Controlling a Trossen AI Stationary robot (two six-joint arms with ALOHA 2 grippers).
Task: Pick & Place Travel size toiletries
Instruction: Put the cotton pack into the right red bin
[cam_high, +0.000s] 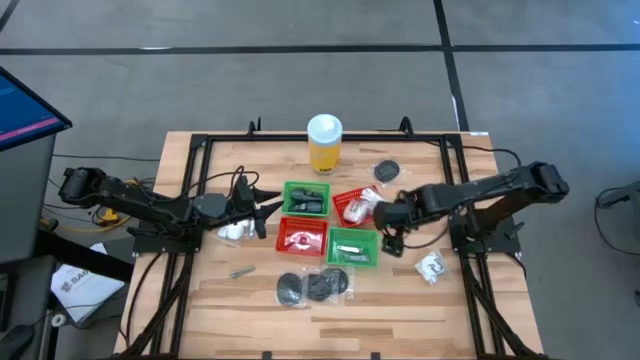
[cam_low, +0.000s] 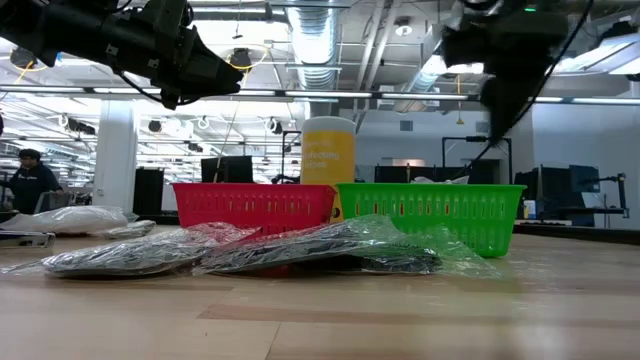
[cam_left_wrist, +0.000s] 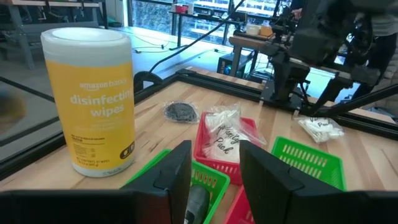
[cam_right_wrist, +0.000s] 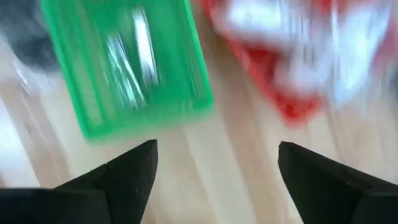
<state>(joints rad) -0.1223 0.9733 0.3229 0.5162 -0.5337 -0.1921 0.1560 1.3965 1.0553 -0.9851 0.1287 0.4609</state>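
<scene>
Left gripper (cam_high: 268, 207): hovers at about 9 o'clock of the basket cluster, fingers apart with nothing between them, tips aimed at the upper green basket (cam_high: 306, 198). Judged as lined up to drop or fetch something there.
White packet by left arm (cam_high: 234, 229): lies on the surface just under the left gripper, outside any basket; likely not yet sorted.
Slim silvery piece (cam_high: 240, 270): alone on the surface at 8 o'clock of the cluster, long axis running roughly 8 to 2 o'clock.
Black discs in clear wrap (cam_high: 312, 286): at 6 o'clock of the cluster, lying flat and side by side, so the row runs 9 to 3 o'clock; they look awaiting pickup.
Yellow wipes tub (cam_high: 325, 142): upright at 12 o'clock, apart from the baskets.
Lower red basket (cam_high: 302, 238): holds something dark; what it is I cannot tell.
Lower green basket (cam_high: 352, 247): holds two slim silvery items, long axes about 9 to 3 o'clock.
Upper red basket (cam_high: 352, 207): turned askew and holding a crinkly white packet (cam_left_wrist: 224, 134), seemingly already placed.
Black disc at rear (cam_high: 386, 170): flat on the surface at 1 o'clock, loose.
Right gripper (cam_high: 385, 213): at 3 o'clock beside the upper red basket, fingers wide apart and empty, pointing down at bare surface.
White packet at right (cam_high: 432, 266): on the surface at 4 o'clock, well apart from the baskets.
</scene>
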